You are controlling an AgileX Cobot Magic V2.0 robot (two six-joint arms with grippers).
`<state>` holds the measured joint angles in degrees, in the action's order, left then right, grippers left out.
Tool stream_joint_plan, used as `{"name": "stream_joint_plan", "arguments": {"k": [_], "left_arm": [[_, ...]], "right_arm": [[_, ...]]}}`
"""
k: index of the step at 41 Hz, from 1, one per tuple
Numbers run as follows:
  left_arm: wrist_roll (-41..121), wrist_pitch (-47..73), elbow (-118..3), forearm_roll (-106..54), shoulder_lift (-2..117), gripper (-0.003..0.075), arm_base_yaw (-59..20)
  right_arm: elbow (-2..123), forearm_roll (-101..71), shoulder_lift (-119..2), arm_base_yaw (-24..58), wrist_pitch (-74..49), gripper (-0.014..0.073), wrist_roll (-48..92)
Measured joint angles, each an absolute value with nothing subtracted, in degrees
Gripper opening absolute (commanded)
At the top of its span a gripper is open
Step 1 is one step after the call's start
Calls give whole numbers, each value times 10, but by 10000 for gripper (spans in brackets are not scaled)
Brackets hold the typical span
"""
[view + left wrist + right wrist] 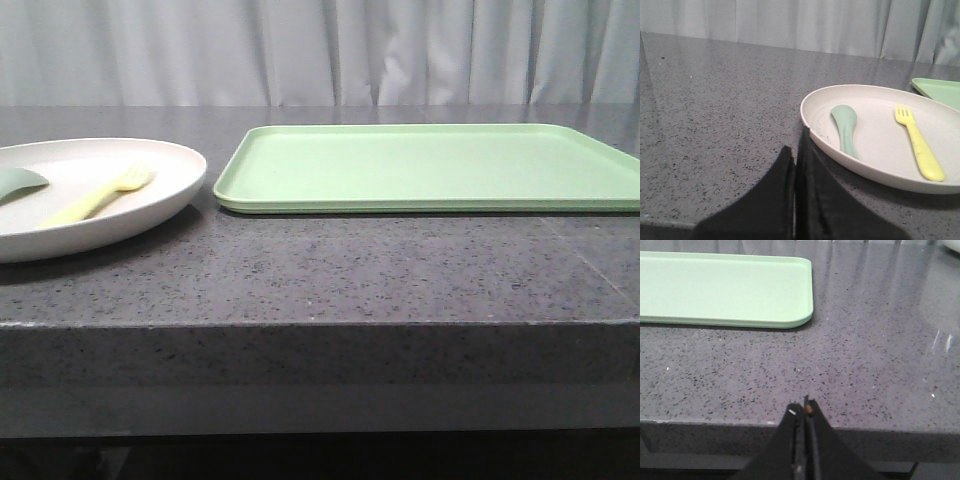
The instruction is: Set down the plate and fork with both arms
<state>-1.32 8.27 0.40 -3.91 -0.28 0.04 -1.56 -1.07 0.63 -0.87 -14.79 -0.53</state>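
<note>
The cream plate (150, 205) sits at the left of the dark stone table; it also shows in the left wrist view (875, 165). The pale-yellow fork (95, 197) lies in it, seen too in the left wrist view (917, 142), beside a small grey-green curved piece (846, 127). My left gripper (796, 145) is shut and empty, its tips just short of the plate's near rim. My right gripper (804, 407) is shut and empty above the table's front edge, well short of the light-green tray (725, 290). Neither gripper shows in the front view.
The flat light-green tray (430, 165) lies right of the plate, a narrow gap between them. The grey-green piece also shows at the plate's left edge (22, 182). White curtains hang behind the table. The table's front edge (320, 325) runs across the front view.
</note>
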Motion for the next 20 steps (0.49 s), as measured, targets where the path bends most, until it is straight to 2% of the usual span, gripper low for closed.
{"name": "stream_joint_plan", "arguments": {"k": [12, 20], "left_arm": [[-13, 80, 4, -39, -3, -18, 0], [-13, 37, 4, -43, -3, -18, 0]], "right_arm": [[-16, -11, 6, -9, -137, -67, -5], [-16, -23, 6, -9, -126, -67, -5]]}}
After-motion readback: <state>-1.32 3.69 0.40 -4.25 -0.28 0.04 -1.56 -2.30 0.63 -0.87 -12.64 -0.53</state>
